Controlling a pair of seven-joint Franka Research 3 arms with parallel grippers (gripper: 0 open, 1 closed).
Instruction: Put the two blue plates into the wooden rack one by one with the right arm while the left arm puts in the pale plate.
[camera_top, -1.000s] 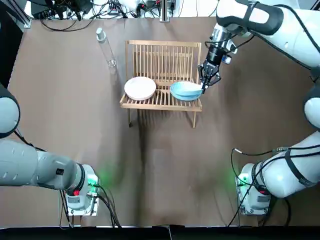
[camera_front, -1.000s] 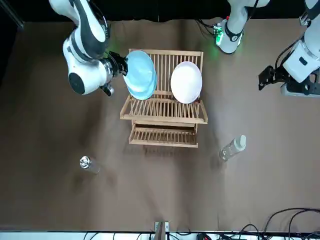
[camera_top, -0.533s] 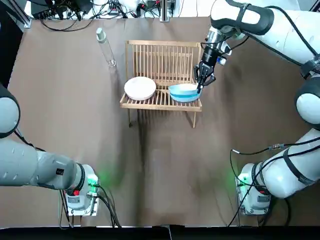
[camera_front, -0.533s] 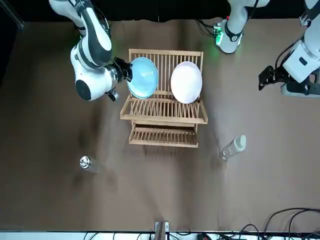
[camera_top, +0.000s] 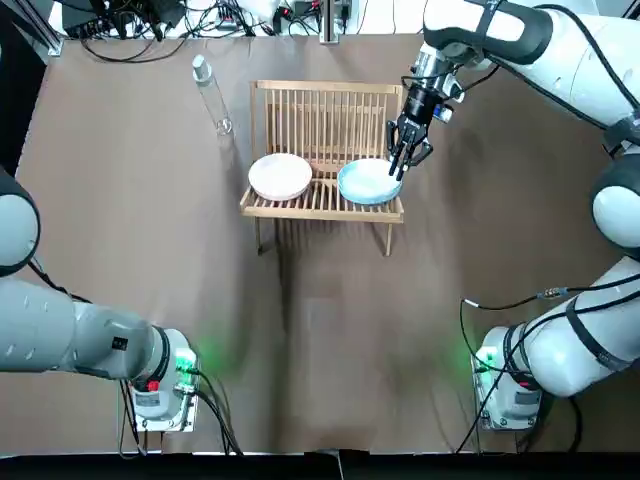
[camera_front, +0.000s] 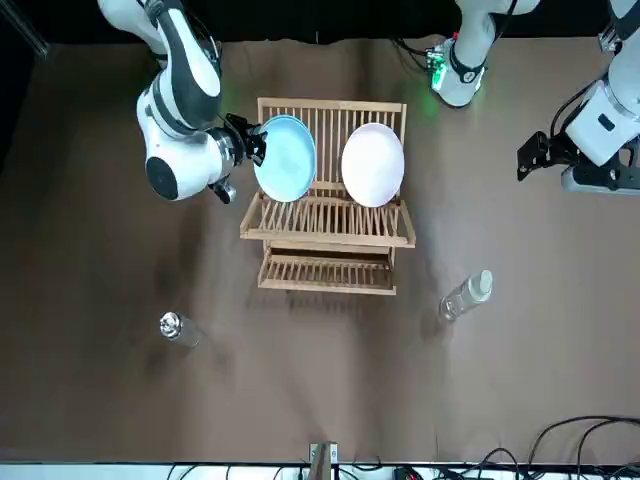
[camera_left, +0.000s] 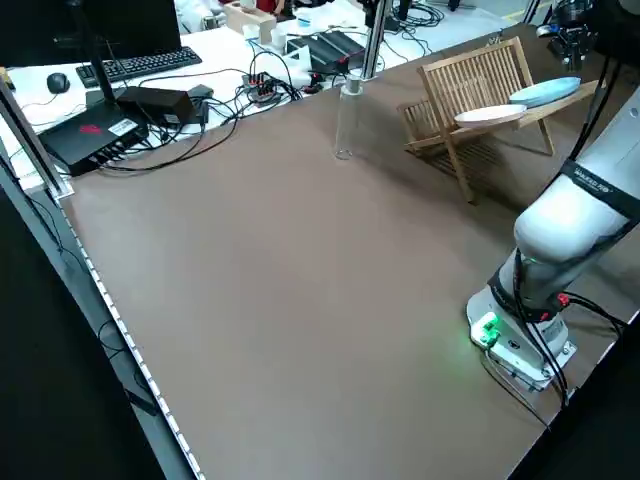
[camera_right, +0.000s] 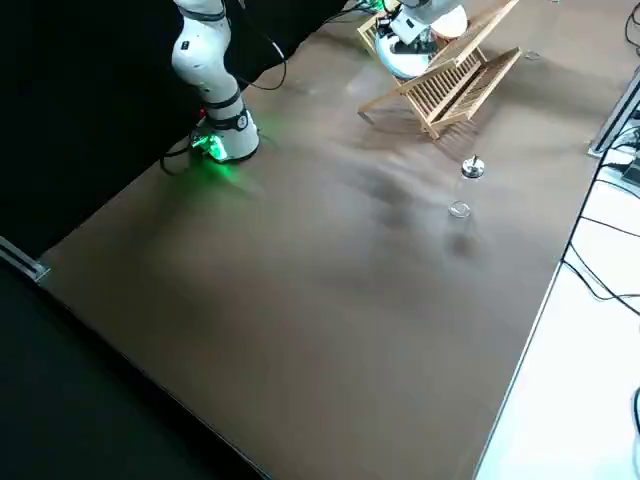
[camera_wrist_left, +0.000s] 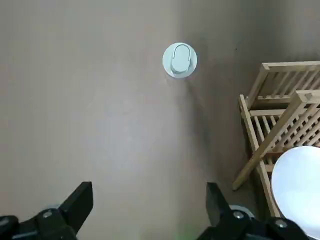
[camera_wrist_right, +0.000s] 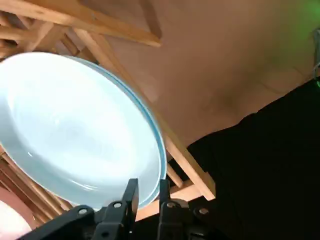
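Note:
The wooden rack (camera_top: 325, 120) stands at the far middle of the table. A pale plate (camera_top: 280, 176) leans in its left slots, also seen in the front view (camera_front: 373, 164). One blue plate (camera_top: 366, 181) leans in the slots beside it (camera_front: 286, 158). My right gripper (camera_top: 402, 165) is partly open at that plate's outer rim; the right wrist view shows the fingers (camera_wrist_right: 131, 192) apart. A second blue plate is right behind the first. My left gripper (camera_front: 530, 158) hangs open high over the table's left side, holding nothing (camera_wrist_left: 150, 205).
A clear bottle (camera_top: 212, 95) stands left of the rack, its cap (camera_wrist_left: 180, 60) below my left gripper. A small glass jar (camera_front: 175, 327) sits beyond the rack on the right-arm side. Cables and equipment line the far table edge.
My right gripper held the blue plate in the rack's slots, letting it lean back beside the pale plate. It has let go. The left arm has not moved.

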